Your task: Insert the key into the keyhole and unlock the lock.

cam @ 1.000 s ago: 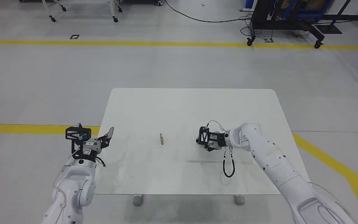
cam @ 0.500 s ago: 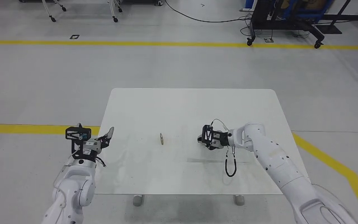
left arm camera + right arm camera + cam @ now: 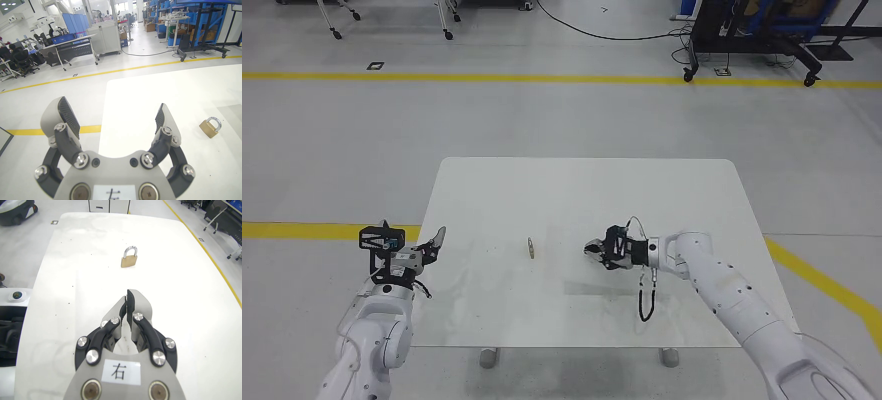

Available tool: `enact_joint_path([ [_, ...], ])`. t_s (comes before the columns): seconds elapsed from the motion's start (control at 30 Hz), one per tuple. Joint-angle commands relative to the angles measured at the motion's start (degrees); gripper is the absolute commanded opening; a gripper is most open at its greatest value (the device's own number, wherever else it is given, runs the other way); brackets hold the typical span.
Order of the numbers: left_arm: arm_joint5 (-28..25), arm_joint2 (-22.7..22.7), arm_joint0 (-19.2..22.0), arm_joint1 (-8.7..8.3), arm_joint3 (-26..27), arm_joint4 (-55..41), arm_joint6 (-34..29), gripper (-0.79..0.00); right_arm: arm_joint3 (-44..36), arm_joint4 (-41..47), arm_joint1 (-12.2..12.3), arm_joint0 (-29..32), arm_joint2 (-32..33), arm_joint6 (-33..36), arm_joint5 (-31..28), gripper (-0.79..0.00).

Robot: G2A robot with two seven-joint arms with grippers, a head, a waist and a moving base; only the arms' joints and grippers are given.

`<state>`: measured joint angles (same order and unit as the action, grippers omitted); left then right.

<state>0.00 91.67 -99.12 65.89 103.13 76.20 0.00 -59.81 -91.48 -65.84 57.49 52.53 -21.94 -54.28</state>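
Right claw (image 3: 127, 293): closed, pads (image 3: 130, 306) pressed all but together. A thin pale sliver shows between them at the tip, too small to tell whether it is the key.
Right claw position: top view has the right claw (image 3: 592, 248) over the table (image 3: 642, 190), right of its middle, tip aimed at the lock and apart from it. It does not touch the surface.
Left claw (image 3: 112, 107): open wide, nothing between the 2 fingers (image 3: 69, 117).
Left claw position: top view has the left claw (image 3: 435, 240) at the table's left edge. 1 finger is over the floor, the other over the table (image 3: 151, 91). Well apart from the lock.
Lock (image 3: 129, 260): brass body, silver shackle, both shackle legs meeting the body. It sits on the table (image 3: 85, 237), standing upright, shackle pointing up and body end down.
Lock placement: top view puts the lock (image 3: 531, 247) near the table's middle, between the 2 claws, nearer the right one. From the left wrist the lock (image 3: 209, 129) looks tilted, shackle up. It does not lie flat.
Cable: black cable (image 3: 646, 300) hangs in a loop from the right arm, just behind its claw, above the table's near side.
Floor: 1 yellow line (image 3: 542, 77) runs across beyond the table's far edge.
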Motion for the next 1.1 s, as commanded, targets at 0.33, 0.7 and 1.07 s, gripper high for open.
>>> enact_joint_path([
  [0.33, 0.00, 0.00, 0.00, 0.00, 0.00, 0.00, 0.00, 0.000, 11.17, -0.78, -1.12, -2.69, -3.42, -19.37, -0.54, -0.785],
  [0.7, -20.45, -10.87, 10.60, 0.08, 1.55, -0.72, -10.87, 0.000, 11.17, -0.78, -1.12, -2.69, -3.42, -19.37, -0.54, -0.785],
  [1.07, -25.93, -33.49, 35.03, 3.73, -12.40, 2.93, -23.69, 0.000, 11.17, -0.78, -1.12, -2.69, -3.42, -19.37, -0.54, -0.785],
])
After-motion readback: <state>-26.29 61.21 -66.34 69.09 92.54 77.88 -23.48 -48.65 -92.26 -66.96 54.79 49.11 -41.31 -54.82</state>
